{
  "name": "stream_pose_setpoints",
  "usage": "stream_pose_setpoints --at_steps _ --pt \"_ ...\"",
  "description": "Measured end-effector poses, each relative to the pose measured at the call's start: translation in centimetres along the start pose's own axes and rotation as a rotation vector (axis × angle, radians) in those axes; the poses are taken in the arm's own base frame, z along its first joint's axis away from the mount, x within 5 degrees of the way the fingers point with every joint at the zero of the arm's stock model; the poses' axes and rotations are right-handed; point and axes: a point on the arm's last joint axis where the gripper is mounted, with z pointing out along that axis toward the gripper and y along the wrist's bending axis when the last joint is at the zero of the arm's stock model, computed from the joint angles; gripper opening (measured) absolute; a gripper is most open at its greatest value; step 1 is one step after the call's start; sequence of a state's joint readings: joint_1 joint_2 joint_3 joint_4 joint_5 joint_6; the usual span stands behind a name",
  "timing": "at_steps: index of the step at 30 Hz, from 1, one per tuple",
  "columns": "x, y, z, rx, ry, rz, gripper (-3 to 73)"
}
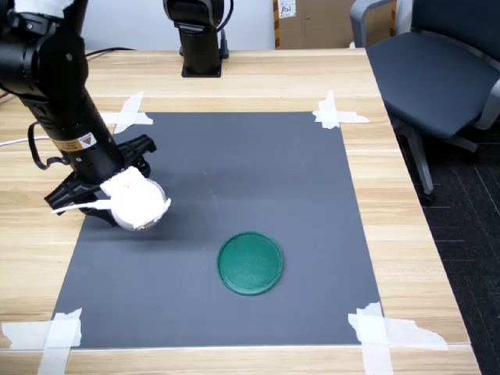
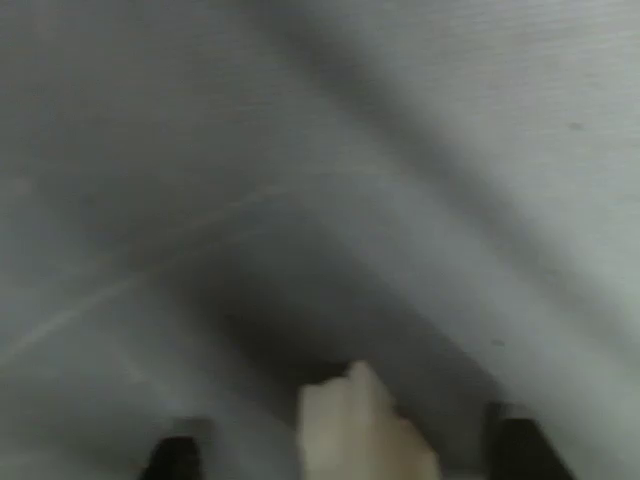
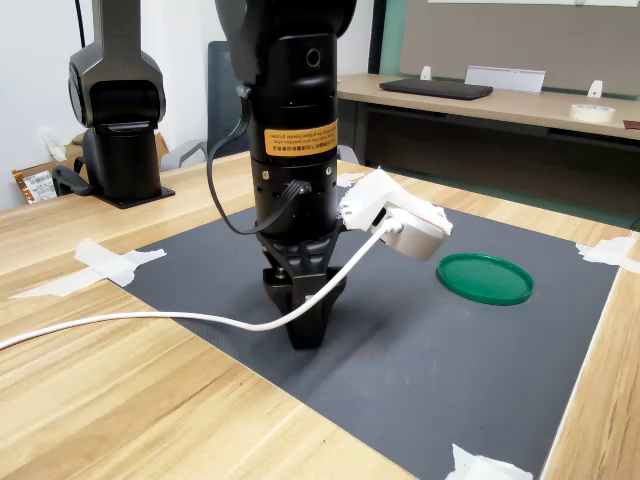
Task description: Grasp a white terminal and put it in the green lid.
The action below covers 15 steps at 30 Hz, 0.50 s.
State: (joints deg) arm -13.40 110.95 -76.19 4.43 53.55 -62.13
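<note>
The green lid [image 1: 250, 262] lies empty. Well apart from it, the pincer [image 3: 305, 335] is lowered to the mat [image 1: 234, 172], still open, seemingly closing on the white terminal [image 2: 362, 428]; carrying remains.

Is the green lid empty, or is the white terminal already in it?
Empty. The green lid shows only bare green inside in both exterior views; a whitish piece, apparently the white terminal, sits between the jaws in the wrist view.

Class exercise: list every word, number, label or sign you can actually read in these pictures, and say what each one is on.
None can be read.
Yellow label on the black arm, second exterior view: print too small.
Same label, first exterior view: warning triangle, text blurred.
White sticker on the cardboard box: illegible.
Wrist view: none.
</note>
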Motion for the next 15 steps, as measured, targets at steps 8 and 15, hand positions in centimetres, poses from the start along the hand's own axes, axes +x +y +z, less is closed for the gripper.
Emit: stream_pose_setpoints --at_steps 8,15 --pt "-0.01 -0.03 0.0 0.003 -0.002 0.0 29.4" --pt "-0.04 0.01 -0.37 0.009 -0.008 0.017 7.5"
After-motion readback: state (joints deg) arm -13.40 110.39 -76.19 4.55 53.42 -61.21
